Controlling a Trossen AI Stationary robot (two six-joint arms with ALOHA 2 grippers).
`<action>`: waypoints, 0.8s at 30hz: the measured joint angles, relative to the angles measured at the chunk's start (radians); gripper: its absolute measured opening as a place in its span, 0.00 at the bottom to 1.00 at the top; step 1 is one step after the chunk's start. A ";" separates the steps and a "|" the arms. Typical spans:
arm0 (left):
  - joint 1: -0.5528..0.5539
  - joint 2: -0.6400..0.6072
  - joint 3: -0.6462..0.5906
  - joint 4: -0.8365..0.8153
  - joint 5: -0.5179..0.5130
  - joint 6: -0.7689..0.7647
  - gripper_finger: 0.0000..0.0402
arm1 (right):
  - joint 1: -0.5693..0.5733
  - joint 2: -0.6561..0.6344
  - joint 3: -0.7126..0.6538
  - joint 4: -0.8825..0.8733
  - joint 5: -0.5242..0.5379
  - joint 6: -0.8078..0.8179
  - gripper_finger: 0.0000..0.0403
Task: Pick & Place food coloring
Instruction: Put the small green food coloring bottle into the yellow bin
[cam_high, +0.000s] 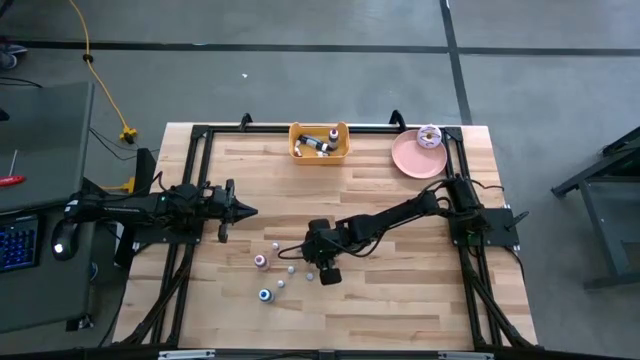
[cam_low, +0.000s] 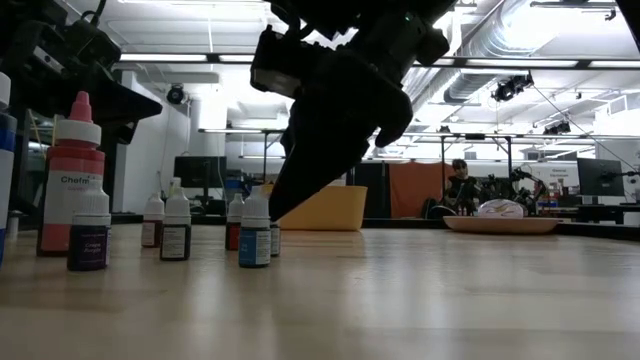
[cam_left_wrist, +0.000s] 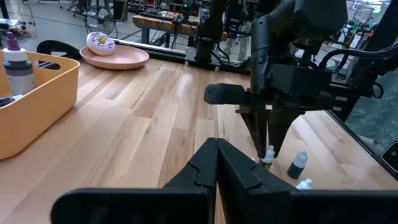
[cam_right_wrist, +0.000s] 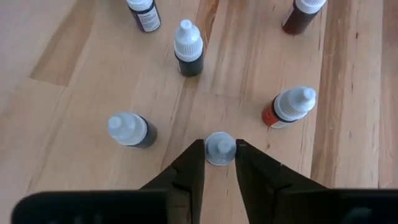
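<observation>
Food coloring bottle (cam_right_wrist: 220, 149) upright between right claw (cam_right_wrist: 219, 163) fingertips

My right gripper (cam_right_wrist: 219, 163) stands over the bottle cluster (cam_high: 275, 272) near the table's (cam_high: 400, 310) middle, its fingers on either side of one bottle's cap (cam_right_wrist: 220, 148). Well behind the cluster, the bin (cam_high: 319, 142) holds more bottles at the far edge, the plate (cam_high: 418, 155) to its right, and my left gripper (cam_high: 247, 210) waits left of the cluster.

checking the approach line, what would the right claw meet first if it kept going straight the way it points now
The right claw points down at the table, and a small white-capped bottle already sits between its fingertips. Going straight on, it would slide down around that bottle and then meet the wooden tabletop. Contact with the cap is unclear.
</observation>
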 joint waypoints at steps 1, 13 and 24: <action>0.000 0.000 0.000 0.000 0.000 0.000 0.00 | 0.000 0.000 0.000 0.000 0.000 0.000 0.19; 0.000 0.000 0.000 0.000 0.000 0.000 0.00 | -0.001 -0.001 0.000 0.048 0.000 0.072 0.12; 0.000 0.000 0.000 0.000 0.000 0.000 0.00 | -0.001 -0.163 0.011 -0.082 0.080 0.164 0.10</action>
